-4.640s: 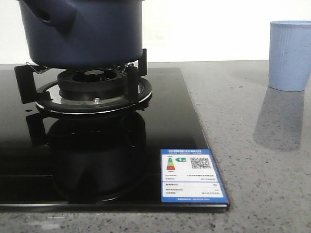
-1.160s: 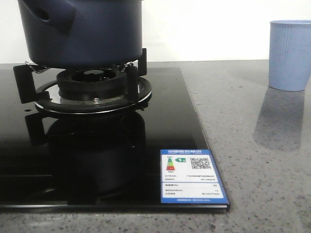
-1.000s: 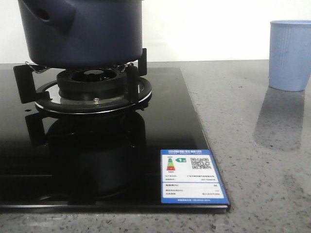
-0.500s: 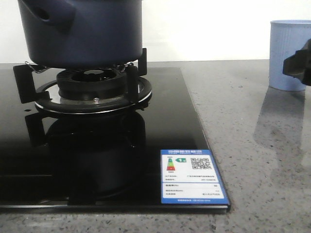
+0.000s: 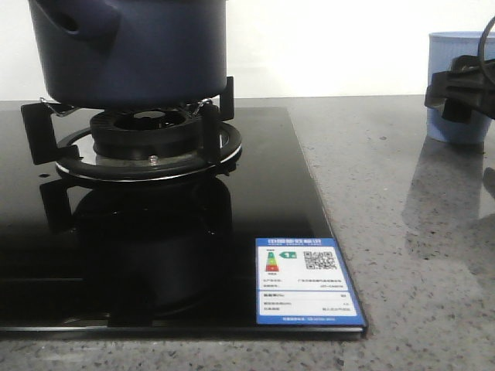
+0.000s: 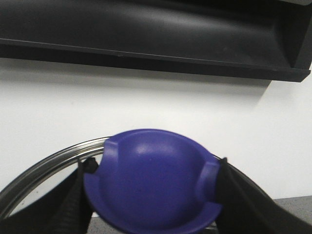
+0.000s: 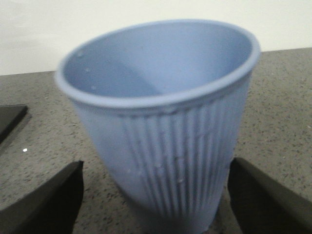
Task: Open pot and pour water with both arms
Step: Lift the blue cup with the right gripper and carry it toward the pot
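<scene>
The dark navy pot (image 5: pixel 131 50) sits on the gas burner at the front view's upper left; its top is cut off there. In the left wrist view my left gripper (image 6: pixel 153 195) is shut on the blue lid knob (image 6: pixel 153 187), with a black finger (image 6: pixel 63 204) on either side and the lid's steel rim (image 6: pixel 48 163) behind. The pale blue ribbed cup (image 5: pixel 456 46) stands at the right. My right gripper (image 5: pixel 458 97) is in front of it. In the right wrist view the cup (image 7: pixel 161 126) stands between its open fingers (image 7: pixel 53 200), not touching them.
The burner grate (image 5: pixel 147 135) sits on a black glass cooktop (image 5: pixel 271 193) with a blue label (image 5: pixel 308 282) at its front right corner. Grey speckled counter (image 5: pixel 402 232) lies between cooktop and cup. A dark hood (image 6: pixel 146 39) hangs overhead against the white wall.
My right gripper has come into the front view from the right edge and moved left in front of the cup. The pot and the cup have stayed in place.
</scene>
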`<state>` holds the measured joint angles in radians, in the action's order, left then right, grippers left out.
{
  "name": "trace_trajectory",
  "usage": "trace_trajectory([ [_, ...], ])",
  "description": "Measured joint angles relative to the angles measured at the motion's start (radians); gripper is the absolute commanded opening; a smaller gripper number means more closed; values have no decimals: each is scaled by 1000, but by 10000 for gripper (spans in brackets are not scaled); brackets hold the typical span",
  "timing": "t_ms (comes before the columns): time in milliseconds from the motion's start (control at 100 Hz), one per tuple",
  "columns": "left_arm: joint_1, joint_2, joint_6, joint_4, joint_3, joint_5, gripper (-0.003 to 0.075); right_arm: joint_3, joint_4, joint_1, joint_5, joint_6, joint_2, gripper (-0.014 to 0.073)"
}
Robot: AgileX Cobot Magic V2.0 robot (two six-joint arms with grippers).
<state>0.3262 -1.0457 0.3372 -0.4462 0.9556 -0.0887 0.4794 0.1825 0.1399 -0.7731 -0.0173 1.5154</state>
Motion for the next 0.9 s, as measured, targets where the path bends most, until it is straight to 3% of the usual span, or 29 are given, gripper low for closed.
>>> trace_trajectory([
  [580, 0, 0, 0, 0, 0, 0, 359, 85, 14, -6, -10, 0, 93, 525],
  [780, 0, 0, 0, 0, 0, 0, 358, 89, 14, -30, -17, 0, 93, 365],
  [900, 0, 0, 0, 0, 0, 0, 358, 89, 14, -37, -15, 0, 93, 353],
])
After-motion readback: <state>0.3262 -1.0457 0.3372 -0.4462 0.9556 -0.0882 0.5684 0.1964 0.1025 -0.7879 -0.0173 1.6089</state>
